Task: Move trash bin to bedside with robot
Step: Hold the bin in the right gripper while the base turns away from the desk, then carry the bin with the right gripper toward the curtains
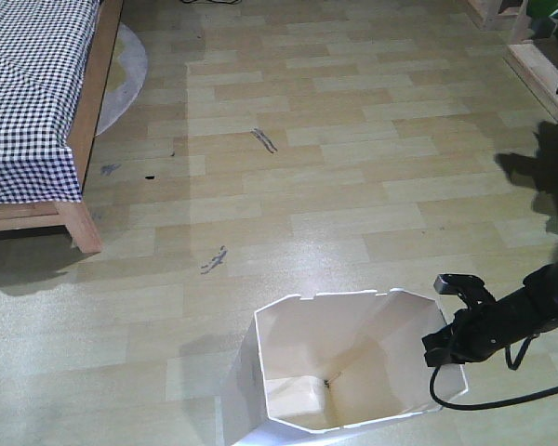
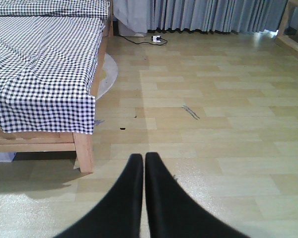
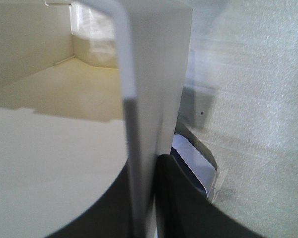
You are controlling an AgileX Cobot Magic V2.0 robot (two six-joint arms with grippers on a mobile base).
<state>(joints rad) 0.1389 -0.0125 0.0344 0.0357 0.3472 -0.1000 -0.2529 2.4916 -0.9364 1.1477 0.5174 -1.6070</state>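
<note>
Around the trash bin (image 1: 353, 372) rim clamps the right tool (image 1: 445, 347).

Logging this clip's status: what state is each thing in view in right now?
trash bin: upright, open-topped, nearly empty, standing well apart from the bed.
right gripper: shut on the trash bin's wall.
left gripper: shut, holding nothing.
bed: made, checked bedding draped over its frame.
curtains: drawn closed.
</note>
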